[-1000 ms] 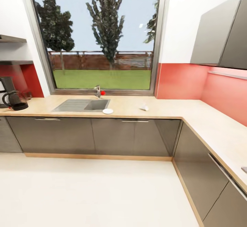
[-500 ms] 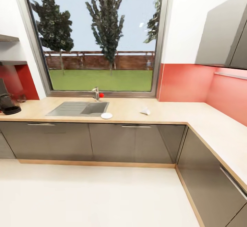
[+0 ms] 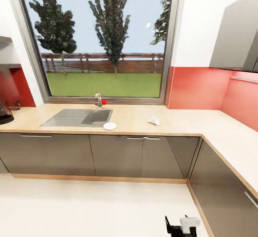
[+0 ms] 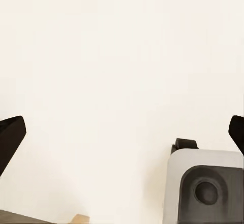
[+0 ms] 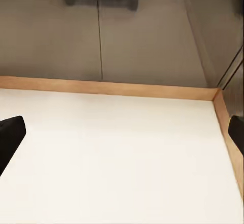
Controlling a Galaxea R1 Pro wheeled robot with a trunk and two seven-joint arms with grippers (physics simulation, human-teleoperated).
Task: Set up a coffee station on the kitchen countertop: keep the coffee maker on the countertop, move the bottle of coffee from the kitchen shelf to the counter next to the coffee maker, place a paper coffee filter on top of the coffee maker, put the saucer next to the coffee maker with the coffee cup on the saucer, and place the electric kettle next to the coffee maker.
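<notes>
Over at the far left edge of the worktop (image 3: 172, 122) sits the coffee maker (image 3: 5, 113), half cut off. Moving right: sink (image 3: 77, 117), then the saucer (image 3: 110, 126) just beside it, then the paper coffee filter (image 3: 153, 120). Right end effector (image 3: 177, 228) hangs low over the floor, fingers spread, holding nothing, so everything lies up ahead of it. Left end effector (image 4: 122, 132) is likewise spread and empty.

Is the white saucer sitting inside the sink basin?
No, the saucer lies on the wooden countertop just in front of the sink, near the counter's front edge.
</notes>
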